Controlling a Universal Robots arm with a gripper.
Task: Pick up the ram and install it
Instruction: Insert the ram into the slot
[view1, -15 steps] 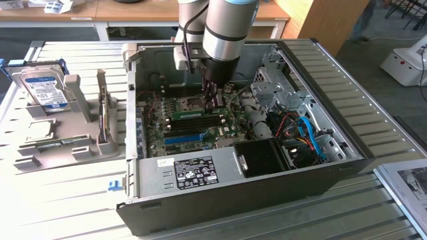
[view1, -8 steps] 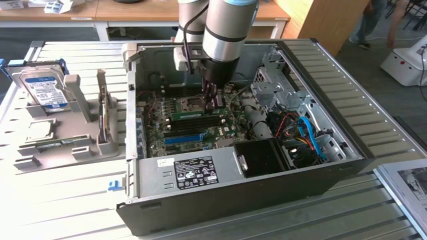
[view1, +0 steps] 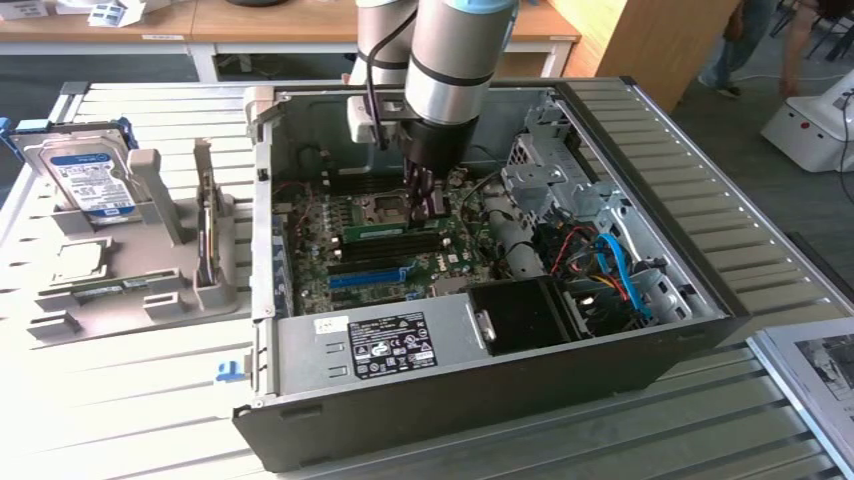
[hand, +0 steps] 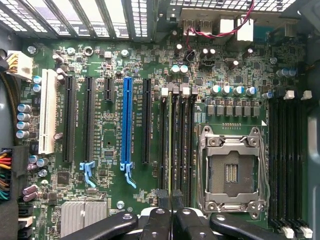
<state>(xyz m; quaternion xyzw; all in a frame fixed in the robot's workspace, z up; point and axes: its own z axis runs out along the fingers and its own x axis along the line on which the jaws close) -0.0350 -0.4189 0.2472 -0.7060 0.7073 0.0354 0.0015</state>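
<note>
The ram (hand: 172, 145) stands on edge in a black slot bank on the motherboard (hand: 240, 65), between the blue slot (hand: 127, 120) and the CPU socket (hand: 231, 172), just beside the socket. Whether it is fully seated I cannot tell. In the exterior view it shows as a green strip (view1: 380, 228) near the board's middle. The gripper (hand: 170, 197) reaches down into the open case (view1: 467, 400), its fingers (hand: 162, 197) clenched on one end of the ram. The case lies on its side on the table (view1: 134, 400). A hard drive (view1: 83, 175) sits in a grey stand (view1: 120, 285) near the table's edge at the exterior view's left, well apart from the case.
</note>
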